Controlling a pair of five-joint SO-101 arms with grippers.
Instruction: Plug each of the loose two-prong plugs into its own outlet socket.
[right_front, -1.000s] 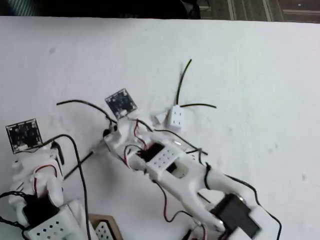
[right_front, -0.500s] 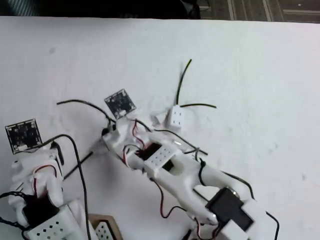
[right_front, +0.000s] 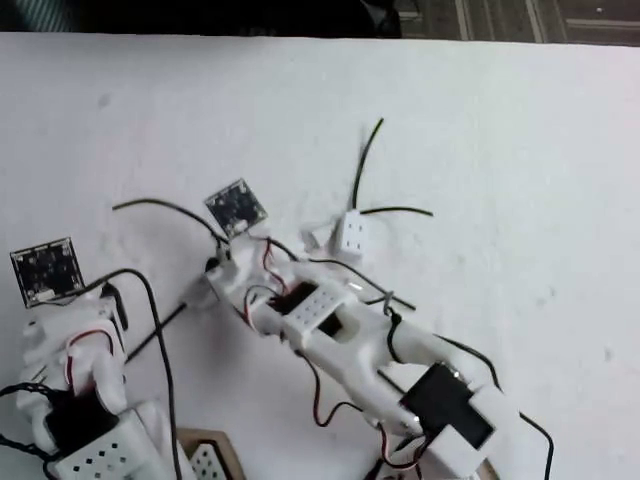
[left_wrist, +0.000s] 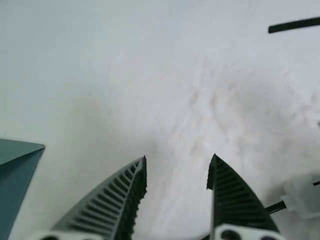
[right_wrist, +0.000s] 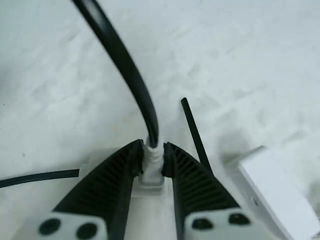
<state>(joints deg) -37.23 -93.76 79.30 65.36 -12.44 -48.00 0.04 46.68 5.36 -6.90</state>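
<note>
The right tool (right_wrist: 152, 146) is clenched on a white plug (right_wrist: 151, 172), its black cord (right_wrist: 120, 60) running ahead. What seems to be the socket block (right_wrist: 275, 192) lies beside the tool. Grip firmly and square the prongs to the slots before pressing. The left tool (left_wrist: 177, 167) hangs released over the desk (left_wrist: 125, 75).

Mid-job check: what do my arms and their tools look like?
The left arm and right arm are white plastic with dotted panels, black motors and loose red and black wires. The left tool and right tool have black, ribbed, pointed fingers.

No legible text, labels or numbers, seemingly on anything
</note>
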